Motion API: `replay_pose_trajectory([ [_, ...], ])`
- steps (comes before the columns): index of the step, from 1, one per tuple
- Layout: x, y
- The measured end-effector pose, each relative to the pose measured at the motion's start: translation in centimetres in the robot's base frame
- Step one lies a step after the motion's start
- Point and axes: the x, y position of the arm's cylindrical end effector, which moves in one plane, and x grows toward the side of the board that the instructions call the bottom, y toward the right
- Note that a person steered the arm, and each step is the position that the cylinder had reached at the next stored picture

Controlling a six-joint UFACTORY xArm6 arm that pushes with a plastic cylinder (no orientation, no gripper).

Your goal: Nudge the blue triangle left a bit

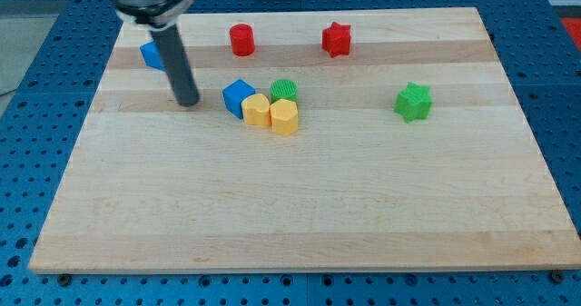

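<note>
A: What's hidden?

B: The blue triangle [151, 55] mostly. The rod crosses in front of it, so only its left part shows, near the bench's [300, 206] top left corner. Its shape is hard to confirm from that sliver. The arm's upper body is cut off by the view's top.

A: And my tip [188, 103]?

B: Down on the wood, below and right of the triangle, left of the blue cube [238, 97]. There are no jaws here, just a straight dark rod, holding nothing.

A: Room to move?

B: Little between the triangle and the bench's left edge. The whole lower half of the board is open wood.

A: The rest?

B: The blue cube touches a yellow block [257, 111], which touches a second yellow block [284, 117]; a green ribbed block [284, 90] sits just behind them. A red cylinder [241, 39] and red star [336, 39] stand apart near the top edge. A green star [414, 102] is alone on the right. The bench is pale banded wood on a blue perforated base [36, 161].
</note>
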Motion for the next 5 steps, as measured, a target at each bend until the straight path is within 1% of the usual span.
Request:
replay_pose_trajectory([
  [2, -0.8, 5.8],
  [3, -0.9, 6.2],
  [4, -0.7, -0.1],
  [5, 0.0, -8.8],
])
